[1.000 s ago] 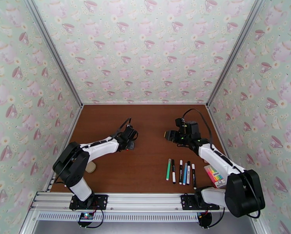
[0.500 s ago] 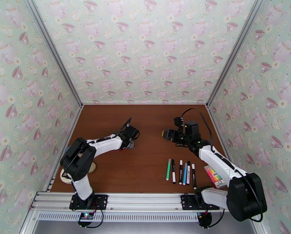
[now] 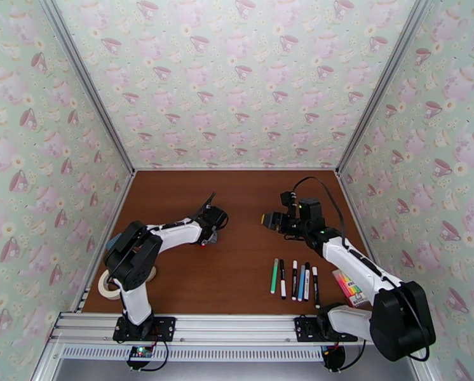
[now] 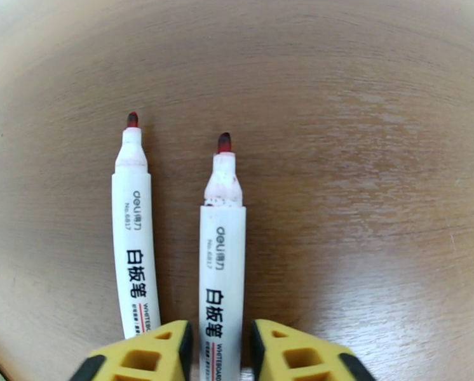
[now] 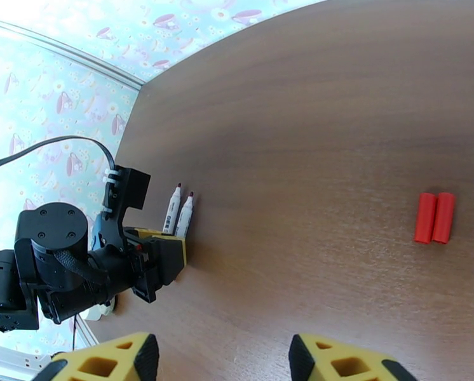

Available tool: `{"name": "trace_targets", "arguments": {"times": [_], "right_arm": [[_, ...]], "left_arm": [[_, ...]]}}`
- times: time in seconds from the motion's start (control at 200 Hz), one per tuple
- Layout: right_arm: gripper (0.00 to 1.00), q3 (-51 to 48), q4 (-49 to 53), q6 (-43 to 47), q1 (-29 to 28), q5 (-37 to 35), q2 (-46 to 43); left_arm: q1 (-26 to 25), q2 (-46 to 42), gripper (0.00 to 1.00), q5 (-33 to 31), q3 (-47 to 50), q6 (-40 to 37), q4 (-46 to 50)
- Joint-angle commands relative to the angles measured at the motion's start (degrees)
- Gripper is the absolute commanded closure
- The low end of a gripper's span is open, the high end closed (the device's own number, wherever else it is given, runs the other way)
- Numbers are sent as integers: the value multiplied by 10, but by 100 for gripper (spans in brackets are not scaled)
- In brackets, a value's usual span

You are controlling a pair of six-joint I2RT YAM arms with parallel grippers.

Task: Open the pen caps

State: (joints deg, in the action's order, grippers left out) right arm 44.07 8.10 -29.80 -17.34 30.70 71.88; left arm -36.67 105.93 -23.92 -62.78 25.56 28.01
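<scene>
Two uncapped pens (image 4: 135,236) lie side by side, left pincer (image 4: 221,343) slightly parted astride one, right pincer (image 5: 224,360) open and empty.

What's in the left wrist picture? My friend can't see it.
Two uncapped white whiteboard markers with red tips lie side by side on a brown wooden table. The yellow fingers of the left gripper sit either side of one marker's near end.

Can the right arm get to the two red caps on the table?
Probably yes: the red caps lie together on bare table ahead of the open right gripper, with nothing in between.
</scene>
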Motion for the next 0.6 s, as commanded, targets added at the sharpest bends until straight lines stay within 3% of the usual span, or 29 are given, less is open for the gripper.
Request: {"name": "trace_targets", "arguments": {"times": [0.0,0.12,0.27,0.416,0.511,0.596], "right_arm": [[40,3,11,0,-8,-5,-10],[41,7,26,4,-23,-20,-9],[49,44,129,15,-64,-139,3],[54,52,207,-5,-92,-222,15],[57,42,243,-24,-109,-261,16],[59,33,272,-50,-122,-287,14]], "left_arm": [[4,-7,64,-9,-16,5,8],[0,-38,62,7,-14,10,11],[-1,-89,59,39,-2,15,17],[-1,-162,53,120,39,3,-26],[0,-210,39,206,82,-17,-80],[1,-244,20,294,114,-40,-134]]}}
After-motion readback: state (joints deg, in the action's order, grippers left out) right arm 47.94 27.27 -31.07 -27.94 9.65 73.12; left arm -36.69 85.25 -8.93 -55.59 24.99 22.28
